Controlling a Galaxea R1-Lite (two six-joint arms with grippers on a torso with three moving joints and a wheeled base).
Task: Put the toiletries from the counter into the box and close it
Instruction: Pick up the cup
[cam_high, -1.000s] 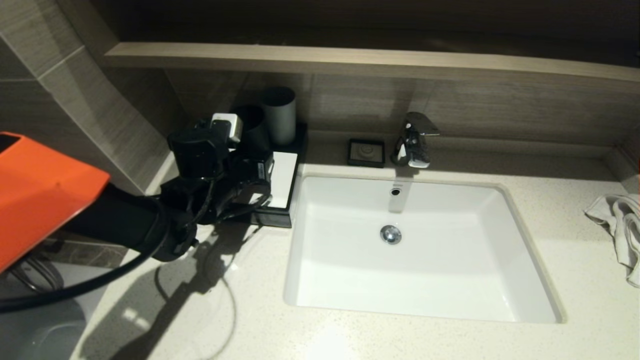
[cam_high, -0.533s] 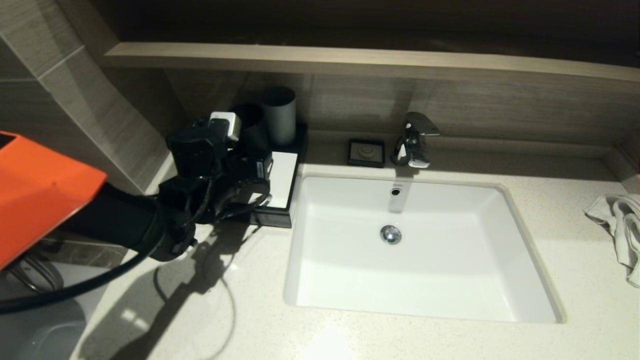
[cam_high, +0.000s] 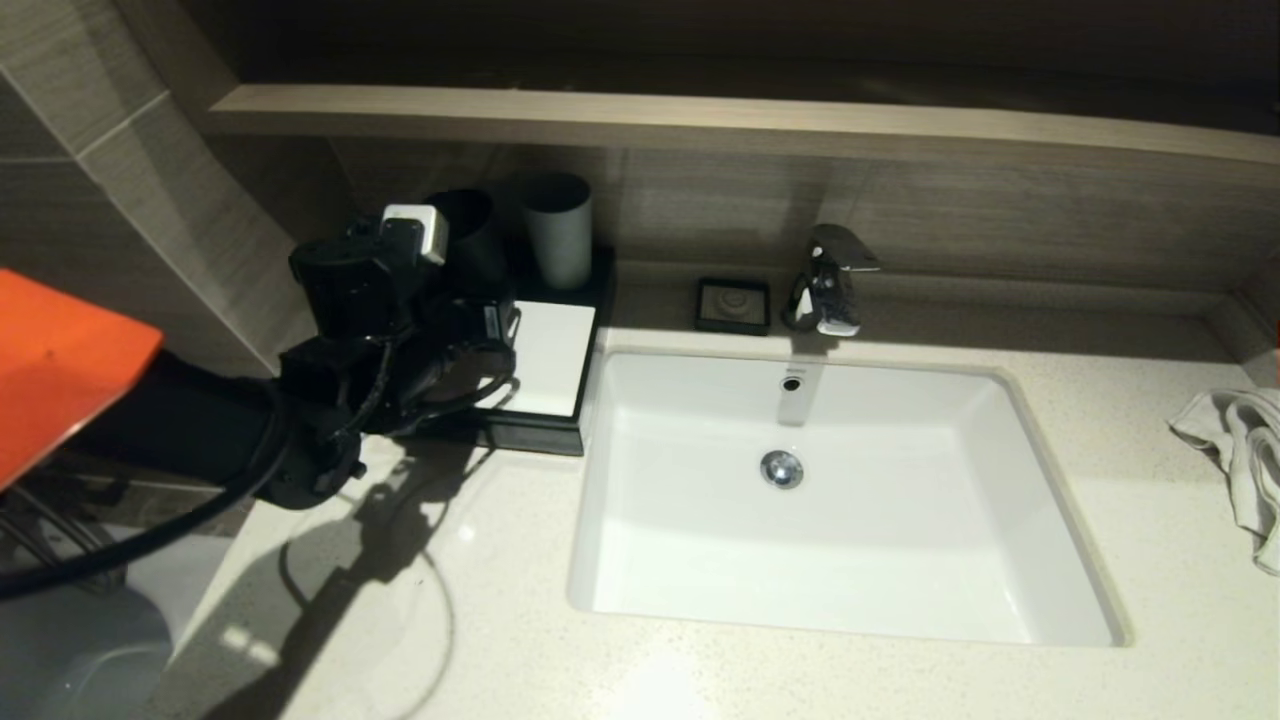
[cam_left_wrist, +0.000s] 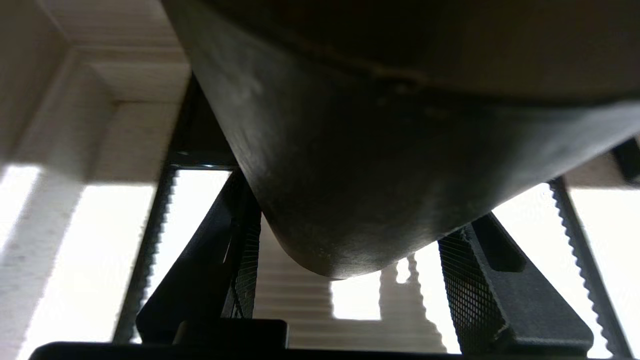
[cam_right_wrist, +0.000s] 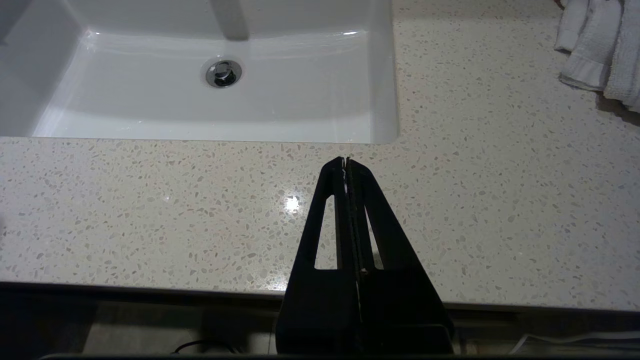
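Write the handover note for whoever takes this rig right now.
Left end effector: at the black tray left of the sink, fingers either side of the dark cup, apparently gripping it.
Right end effector: shut, idle over the counter's front edge.
Things: the white-lidded box sits on the tray, and the grey cup stands behind it.
Done: the lid looks flat on the box; its contents are hidden.
Left: deal with the dark cup, check the box's contents, then confirm it is closed.
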